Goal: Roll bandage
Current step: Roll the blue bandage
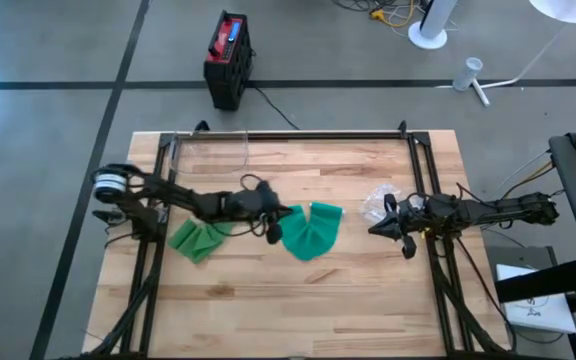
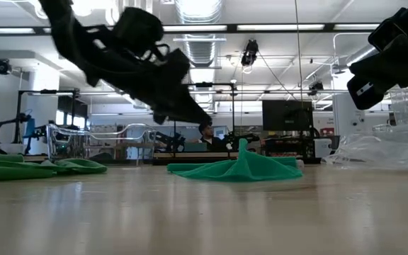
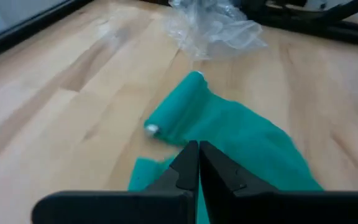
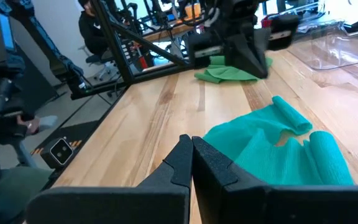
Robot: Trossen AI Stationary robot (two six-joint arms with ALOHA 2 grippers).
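Note:
A teal bandage (image 1: 311,230) lies crumpled on the wooden table near its middle, with a rolled end (image 3: 176,112) toward the far side and loose cloth spread beside it. A second, green bandage (image 1: 200,238) lies flat at the left. My left gripper (image 1: 276,225) is shut and hovers just left of the teal bandage, by its far left corner, clear of the table in the low view (image 2: 198,119). My right gripper (image 1: 376,229) waits shut at the table's right, pointing toward the teal bandage (image 4: 278,143).
A crumpled clear plastic bag (image 1: 378,203) lies at the right, beyond the teal bandage. Black frame rails (image 1: 288,136) run along the table's far edge and sides. Bare wood spreads across the near half (image 1: 298,310). A person sits in the room behind (image 2: 205,131).

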